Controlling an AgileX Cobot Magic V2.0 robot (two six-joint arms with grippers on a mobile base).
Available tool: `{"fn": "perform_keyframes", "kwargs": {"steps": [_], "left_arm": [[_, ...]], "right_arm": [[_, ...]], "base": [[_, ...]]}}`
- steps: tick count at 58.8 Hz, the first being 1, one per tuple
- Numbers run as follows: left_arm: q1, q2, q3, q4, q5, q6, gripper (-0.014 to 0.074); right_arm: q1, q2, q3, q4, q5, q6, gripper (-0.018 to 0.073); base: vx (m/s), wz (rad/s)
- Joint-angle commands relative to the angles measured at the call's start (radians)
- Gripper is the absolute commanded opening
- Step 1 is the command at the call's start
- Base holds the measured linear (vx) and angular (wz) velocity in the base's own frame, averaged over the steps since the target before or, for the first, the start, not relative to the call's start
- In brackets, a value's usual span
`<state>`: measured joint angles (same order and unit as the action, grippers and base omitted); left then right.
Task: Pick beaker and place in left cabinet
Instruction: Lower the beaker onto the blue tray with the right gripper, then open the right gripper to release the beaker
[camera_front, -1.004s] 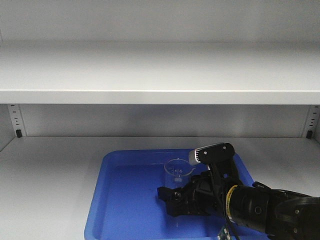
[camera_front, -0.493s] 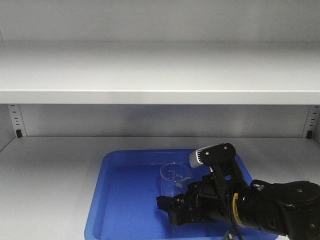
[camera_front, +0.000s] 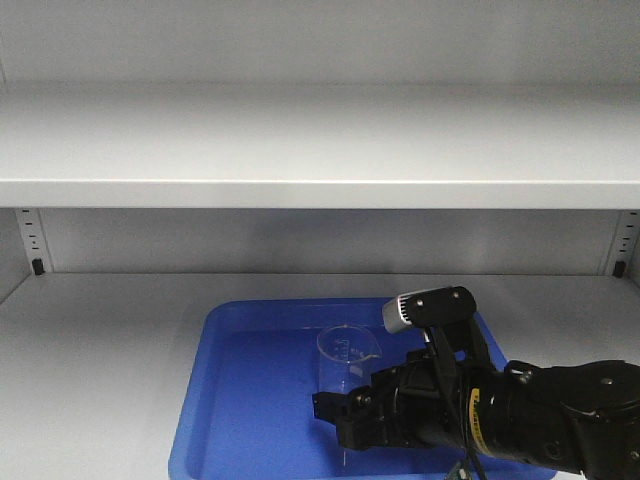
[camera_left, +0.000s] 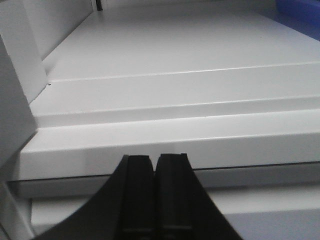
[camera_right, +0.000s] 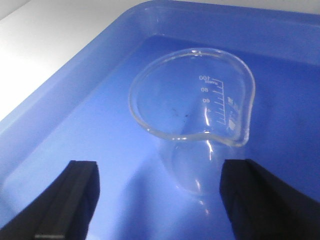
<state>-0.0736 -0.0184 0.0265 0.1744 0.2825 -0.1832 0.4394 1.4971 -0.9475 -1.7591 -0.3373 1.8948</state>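
Note:
The beaker is clear glass with white marks and stands upright in a blue tray on the left cabinet's lower shelf. My right gripper is open, low in the tray just in front of the glass. In the right wrist view the beaker stands just beyond and between the two black fingertips, touching neither, so the right gripper holds nothing. My left gripper is shut and empty, facing the front edge of a pale cabinet shelf.
An upper shelf spans the cabinet overhead. Slotted rails sit in the back corners at left and right. The tray's raised rim runs along the left of the beaker. A side wall stands left of the left gripper.
My right arm has drawn back toward the tray's front. More of the beaker's height now shows above the fingers, its rim slightly further left.

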Motion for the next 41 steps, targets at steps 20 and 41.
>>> {"fn": "perform_keyframes", "kwargs": {"steps": [20,41], "left_arm": [[0.0,-0.01,-0.011,0.0,-0.084,-0.004,0.0004],[0.0,-0.01,-0.011,0.0,-0.084,-0.004,0.0004]], "right_arm": [[0.0,-0.039,-0.029,-0.039,0.003,-0.001,0.0519],[0.0,-0.039,-0.029,-0.039,0.007,-0.001,0.0519]], "base": [[0.0,0.0],[0.0,0.0]]}}
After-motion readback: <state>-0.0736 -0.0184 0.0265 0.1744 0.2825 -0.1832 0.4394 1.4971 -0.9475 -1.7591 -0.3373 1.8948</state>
